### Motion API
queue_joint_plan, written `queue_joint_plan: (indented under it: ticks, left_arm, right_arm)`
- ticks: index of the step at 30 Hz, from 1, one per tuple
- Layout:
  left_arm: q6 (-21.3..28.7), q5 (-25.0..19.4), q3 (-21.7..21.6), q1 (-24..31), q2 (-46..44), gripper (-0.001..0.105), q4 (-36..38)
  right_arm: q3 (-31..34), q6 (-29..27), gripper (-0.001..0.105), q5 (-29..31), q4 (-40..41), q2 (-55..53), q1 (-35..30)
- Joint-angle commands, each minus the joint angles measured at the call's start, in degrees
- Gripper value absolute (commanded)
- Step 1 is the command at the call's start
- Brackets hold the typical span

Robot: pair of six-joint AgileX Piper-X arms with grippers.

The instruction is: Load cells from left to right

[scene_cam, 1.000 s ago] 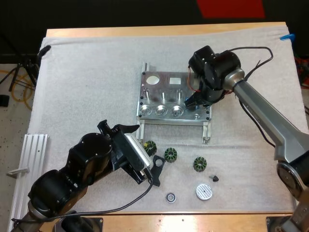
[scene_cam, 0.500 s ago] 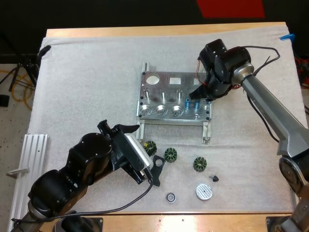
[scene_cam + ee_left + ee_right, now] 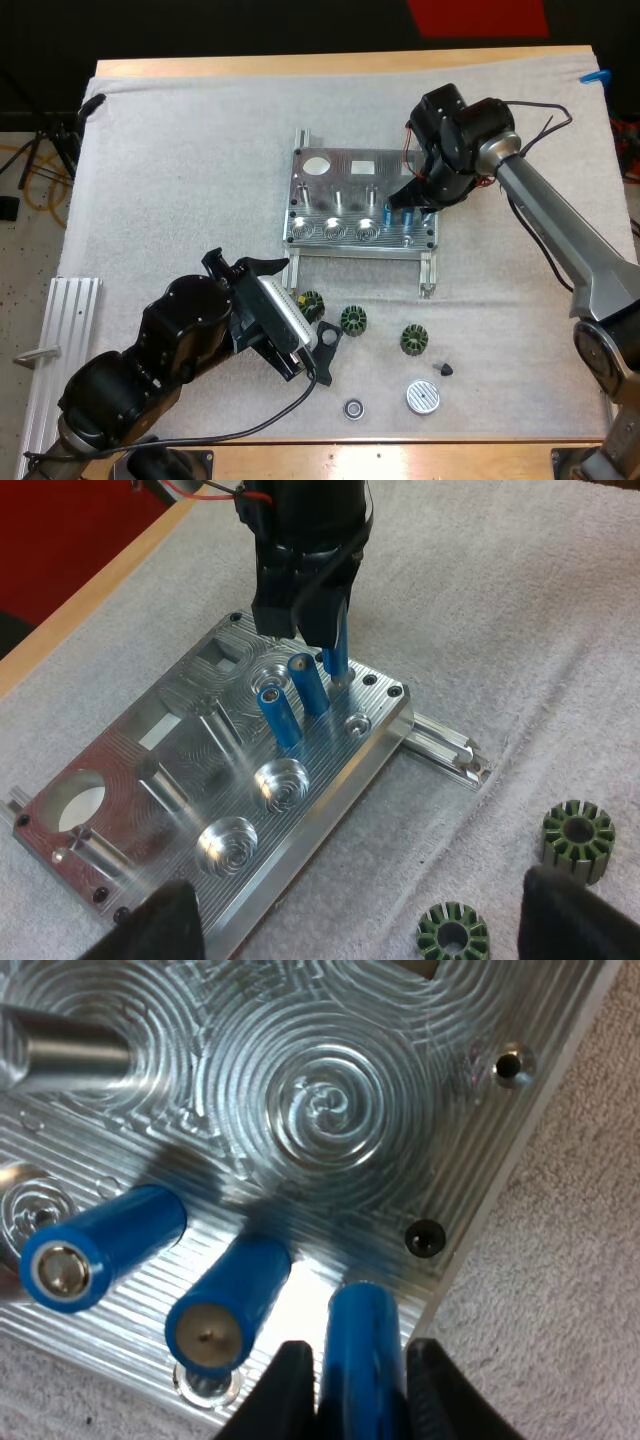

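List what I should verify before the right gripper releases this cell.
1. Right gripper shut on the held cell: ok.
2. Held cell seated in the fixture: cannot tell; its lower end meets the fixture near the right end.
3. Two loaded cells standing in the fixture: ok.
4. Room to open beside the nearer loaded cell: cannot tell; it looks close.
5. Left gripper open, away from the fixture: ok.

Camera setup
My high view looks down over the tabletop (image 3: pixel 300 64); both wrist views share the fixture (image 3: pixel 352 212), right one closest.
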Motion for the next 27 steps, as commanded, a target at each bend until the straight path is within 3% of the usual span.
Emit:
queue_joint_plan:
  ticks: [1, 27]
  left_arm:
    - [-1.0, 0.2, -0.2, 0.0, -0.3, 0.065, -0.8]
    - [-1.0, 0.2, -0.2, 0.0, -0.3, 0.065, -0.8]
  right_arm:
    - [-0.2, -0.6, 0.000, -0.5, 0.3, -0.5, 0.1]
    - [1.5, -0.6, 0.000, -2.7, -1.8, -0.5, 0.1]
